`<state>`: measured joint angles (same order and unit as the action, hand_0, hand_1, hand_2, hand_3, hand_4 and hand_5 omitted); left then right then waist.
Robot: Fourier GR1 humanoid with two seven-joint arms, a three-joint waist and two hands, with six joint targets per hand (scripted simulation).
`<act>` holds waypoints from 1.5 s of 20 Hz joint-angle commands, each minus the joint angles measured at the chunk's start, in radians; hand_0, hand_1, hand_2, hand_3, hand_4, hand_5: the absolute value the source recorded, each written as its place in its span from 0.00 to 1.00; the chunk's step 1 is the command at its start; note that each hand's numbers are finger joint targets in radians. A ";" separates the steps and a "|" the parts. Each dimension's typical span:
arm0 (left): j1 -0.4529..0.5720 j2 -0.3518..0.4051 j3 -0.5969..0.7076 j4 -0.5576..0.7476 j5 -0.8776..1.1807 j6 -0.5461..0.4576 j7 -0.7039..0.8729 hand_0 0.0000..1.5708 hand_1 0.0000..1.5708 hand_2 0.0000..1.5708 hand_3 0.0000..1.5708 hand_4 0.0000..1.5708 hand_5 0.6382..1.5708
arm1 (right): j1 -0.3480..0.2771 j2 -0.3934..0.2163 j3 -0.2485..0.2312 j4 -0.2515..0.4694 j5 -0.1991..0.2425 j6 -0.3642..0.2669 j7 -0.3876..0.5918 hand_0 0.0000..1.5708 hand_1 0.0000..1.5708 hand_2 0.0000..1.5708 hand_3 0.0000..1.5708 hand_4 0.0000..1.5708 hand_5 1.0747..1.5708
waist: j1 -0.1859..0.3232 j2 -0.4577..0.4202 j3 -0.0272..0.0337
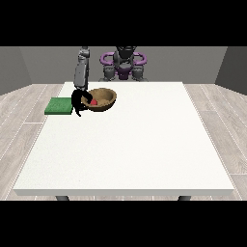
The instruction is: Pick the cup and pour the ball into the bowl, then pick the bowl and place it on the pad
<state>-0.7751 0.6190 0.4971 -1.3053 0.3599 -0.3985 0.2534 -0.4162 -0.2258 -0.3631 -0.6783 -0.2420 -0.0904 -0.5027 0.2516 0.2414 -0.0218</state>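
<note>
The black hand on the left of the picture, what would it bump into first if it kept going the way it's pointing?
The hand at the view's left already sits at the brown bowl, so probably its near rim first, with the red ball just inside. Depth is hard to judge.

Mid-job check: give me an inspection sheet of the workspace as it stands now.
Surface: large white table.
Job's things: brown wooden bowl tilted, red ball inside; flat green pad at the table's left edge, nothing on it; cup not seen.
Clutter: nothing seen.
Hands: black hand at the view's left at the bowl's rim; the other hand not seen.
Cables: nothing seen.
Surroundings: grey walls, pale plank floor.
</note>
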 commanded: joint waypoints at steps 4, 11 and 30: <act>0.041 0.025 0.034 0.090 0.019 -0.031 -0.001 0.00 0.00 0.00 0.00 0.76 0.95 | 0.039 -0.212 0.052 0.013 0.092 -0.100 0.307 1.00 1.00 1.00 0.71 0.65 0.95 | -0.050 -0.058 0.0141; 0.120 0.071 0.077 0.175 -0.028 -0.045 -0.086 0.00 0.00 0.00 0.00 0.77 0.96 | -0.001 -0.378 0.095 -0.063 0.102 0.001 0.517 1.00 1.00 1.00 0.53 0.66 0.98 | -0.147 -0.097 0.0178; 0.230 0.173 0.132 0.308 -0.012 -0.135 -0.318 0.00 0.00 0.00 0.00 0.77 0.98 | -0.109 -0.448 -0.002 0.009 0.050 0.096 0.516 1.00 1.00 1.00 0.29 0.68 0.99 | -0.165 0.029 0.0223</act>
<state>-0.5619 0.7645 0.6106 -1.0088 0.3262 -0.4815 -0.0128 -0.5087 -0.6761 -0.3176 -0.7135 -0.1658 0.0170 0.0616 0.0486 0.2049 -0.0002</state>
